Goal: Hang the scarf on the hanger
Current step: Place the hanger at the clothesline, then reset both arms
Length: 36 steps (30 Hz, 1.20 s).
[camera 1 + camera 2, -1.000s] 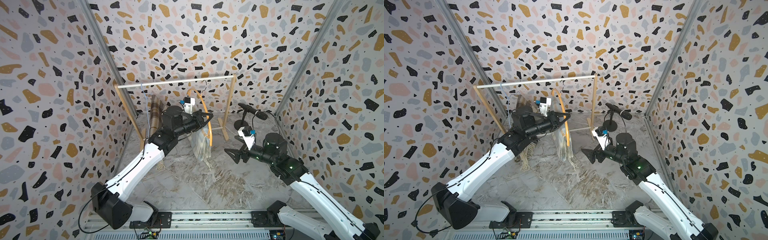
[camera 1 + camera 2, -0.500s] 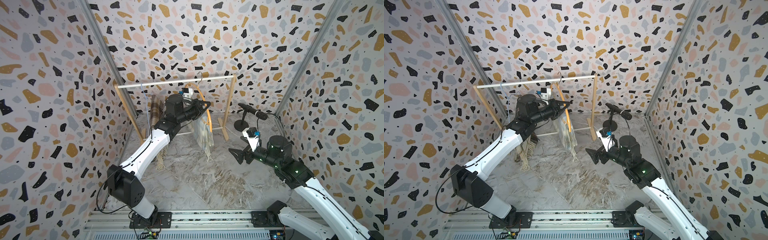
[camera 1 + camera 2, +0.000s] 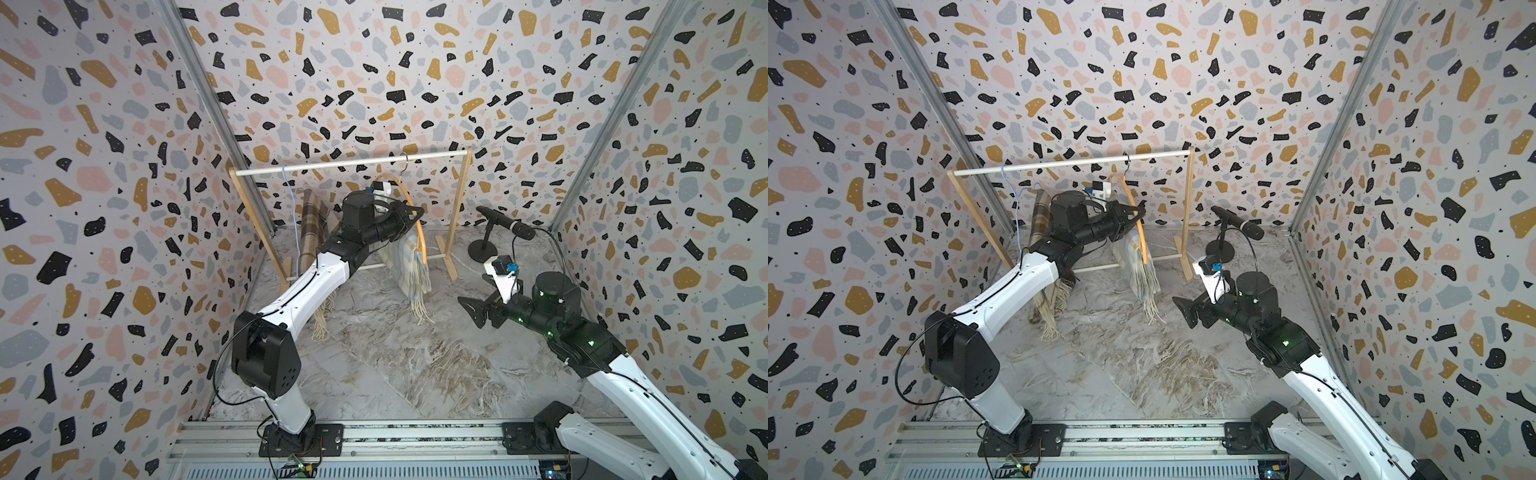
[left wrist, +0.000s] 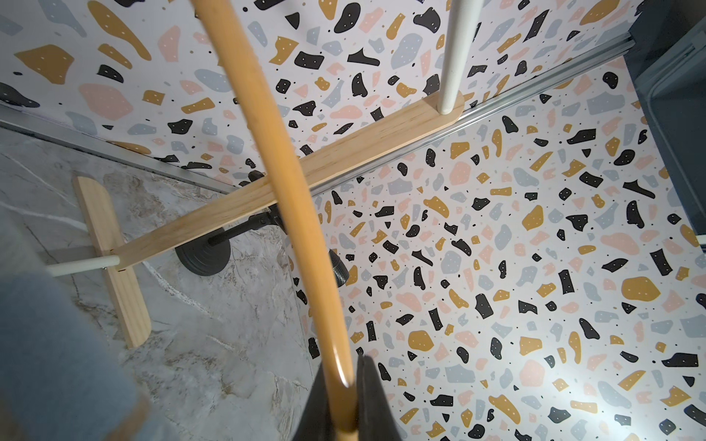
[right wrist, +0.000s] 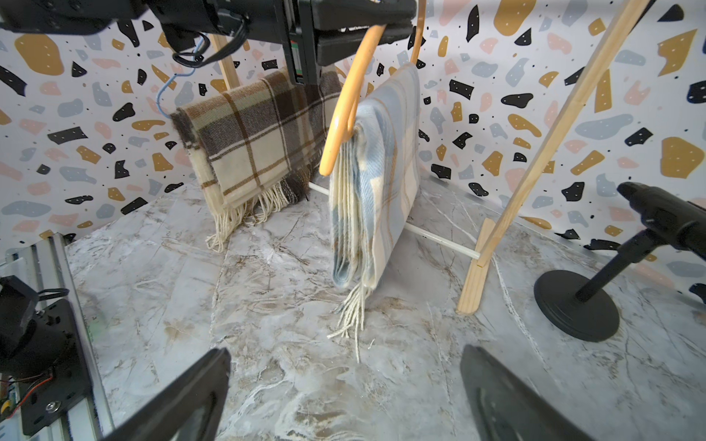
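My left fingers (image 4: 368,401) are pinched tight on the curved orange wooden hanger (image 4: 282,152). They grip one arm of it, high above the marbled worktop (image 3: 415,365). The hanger's metal hook reaches up to the white rail (image 3: 353,164) of a small wooden rack at the back of the worktop.

A pale blue and cream scarf (image 5: 378,183) is draped over the hanger and hangs straight down in folds. Its fringe is at the worktop, but I cannot tell whether it touches.

My right fingers (image 5: 504,401) are spread wide and hold nothing. They hover well above the worktop, pointing toward the scarf from well apart.

A brown plaid scarf (image 5: 252,137) hangs further along the same rail. A black microphone (image 3: 505,224) on a round stand is near the rack's end post.
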Each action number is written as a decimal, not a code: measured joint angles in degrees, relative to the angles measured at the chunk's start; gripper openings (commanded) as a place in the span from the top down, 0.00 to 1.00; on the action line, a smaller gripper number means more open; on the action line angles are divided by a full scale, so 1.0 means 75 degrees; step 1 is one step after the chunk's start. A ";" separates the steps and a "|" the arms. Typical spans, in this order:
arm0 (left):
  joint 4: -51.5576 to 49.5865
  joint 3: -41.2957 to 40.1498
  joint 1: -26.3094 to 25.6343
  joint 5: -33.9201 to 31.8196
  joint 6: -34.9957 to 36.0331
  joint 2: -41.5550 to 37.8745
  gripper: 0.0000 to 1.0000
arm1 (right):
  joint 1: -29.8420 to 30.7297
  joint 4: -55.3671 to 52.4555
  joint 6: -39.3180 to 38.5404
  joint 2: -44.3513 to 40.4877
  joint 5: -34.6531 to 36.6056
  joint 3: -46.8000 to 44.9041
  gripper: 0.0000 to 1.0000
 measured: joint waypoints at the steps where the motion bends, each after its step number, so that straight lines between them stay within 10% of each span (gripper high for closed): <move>1: -0.0020 0.0000 0.0000 -0.0009 0.0029 -0.0003 0.88 | 0.0000 -0.0032 0.0006 0.0006 0.0076 0.0000 0.00; 20: -0.1853 -0.1649 0.0216 -0.0988 0.2404 -0.3305 0.35 | -0.0912 -0.0545 -0.0082 0.0705 0.2433 0.1029 0.00; 36: -0.4762 -0.4310 0.0347 -0.4406 0.4913 -0.7361 0.02 | -0.1690 -0.0047 0.0618 0.0799 0.4255 -0.0050 0.00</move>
